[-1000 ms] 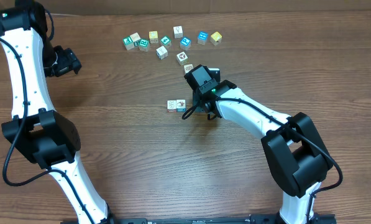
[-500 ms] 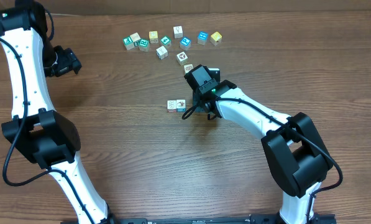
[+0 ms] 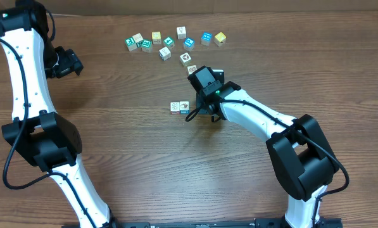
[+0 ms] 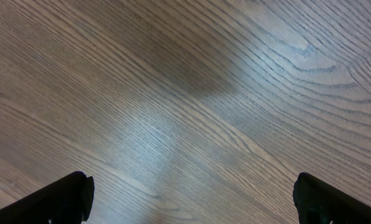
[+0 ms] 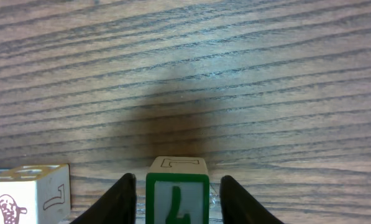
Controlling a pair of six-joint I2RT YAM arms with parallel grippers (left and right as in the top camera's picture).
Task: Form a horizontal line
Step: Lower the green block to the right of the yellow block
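Right arm stretched low, its pincer (image 5: 178, 184) loosely straddling a green-framed cube (image 5: 177, 204).

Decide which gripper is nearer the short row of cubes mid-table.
Right. The right gripper is at the end of the row, jaws either side of a green-edged cube. The left gripper hangs far off over bare table.

A brown wood-grain tabletop (image 3: 144, 164) carries a loose scatter of small picture-faced cubes (image 3: 165, 53) near its far edge. Toward its middle lies a short row of small whitish cubes (image 3: 175, 107).
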